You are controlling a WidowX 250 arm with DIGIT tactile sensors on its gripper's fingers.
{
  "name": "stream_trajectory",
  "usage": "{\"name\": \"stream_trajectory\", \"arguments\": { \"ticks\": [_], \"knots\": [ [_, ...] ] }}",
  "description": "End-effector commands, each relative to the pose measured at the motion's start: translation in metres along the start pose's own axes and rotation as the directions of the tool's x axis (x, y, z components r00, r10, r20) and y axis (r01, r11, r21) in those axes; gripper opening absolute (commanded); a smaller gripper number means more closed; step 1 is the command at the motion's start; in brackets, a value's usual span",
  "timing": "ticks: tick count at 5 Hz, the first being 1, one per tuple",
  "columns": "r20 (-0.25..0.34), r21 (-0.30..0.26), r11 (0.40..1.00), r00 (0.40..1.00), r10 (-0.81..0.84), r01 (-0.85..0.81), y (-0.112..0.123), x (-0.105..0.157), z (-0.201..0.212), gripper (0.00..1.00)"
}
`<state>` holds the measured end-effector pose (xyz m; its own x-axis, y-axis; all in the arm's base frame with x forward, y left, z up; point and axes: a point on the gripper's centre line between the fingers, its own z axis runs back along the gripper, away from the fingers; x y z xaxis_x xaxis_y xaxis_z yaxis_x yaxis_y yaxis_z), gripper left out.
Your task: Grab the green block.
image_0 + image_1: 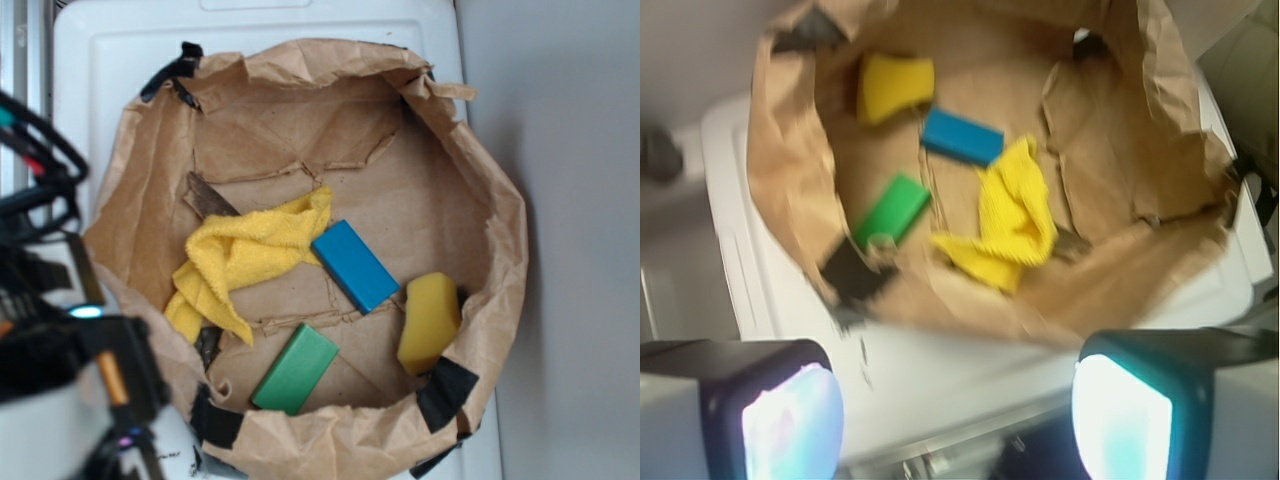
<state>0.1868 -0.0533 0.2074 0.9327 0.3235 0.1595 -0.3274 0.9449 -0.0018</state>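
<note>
— Where does the green block [296,369] lie?

— Flat on the floor of the brown paper bag [480,190], at the near edge of the exterior view, just inside the crumpled rim. In the wrist view the same green block [892,210] sits left of centre, far from the camera.

— And against the gripper [958,415]?

— Well apart. The gripper stands outside the bag, over the white lid [120,50] the bag rests on. Its two fingers [790,420] fill the near corners of the wrist view, spread wide with nothing between them; the block lies beyond the bag's near wall, nearer the left finger. In the exterior view the arm [70,360] is a dark mass at the near left, left of the block, with the paper wall between them.

— What lies around the block?

— The blue block [354,265] is to the far right of it, not touching. A yellow sponge [429,321] stands to the right, against the bag wall. A crumpled yellow cloth [245,258] lies to the far left, one corner touching the blue block. Black tape [447,392] patches the rim near the sponge.

— Any writing or brand?

— None that can be read; the wrist view is blurred.
</note>
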Motion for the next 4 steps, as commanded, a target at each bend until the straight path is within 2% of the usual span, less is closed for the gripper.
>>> {"name": "stream_trajectory", "arguments": {
  "ticks": [1, 3, 4],
  "knots": [
    [0.032, -0.024, 0.992, 0.992, 0.124, -0.123, 0.005, 0.020, -0.018, 1.00],
    [0.032, -0.024, 0.992, 0.992, 0.124, -0.123, 0.005, 0.020, -0.018, 1.00],
    [0.027, -0.018, 0.953, 0.953, 0.303, -0.303, -0.004, 0.032, -0.038, 1.00]
  ]
}}
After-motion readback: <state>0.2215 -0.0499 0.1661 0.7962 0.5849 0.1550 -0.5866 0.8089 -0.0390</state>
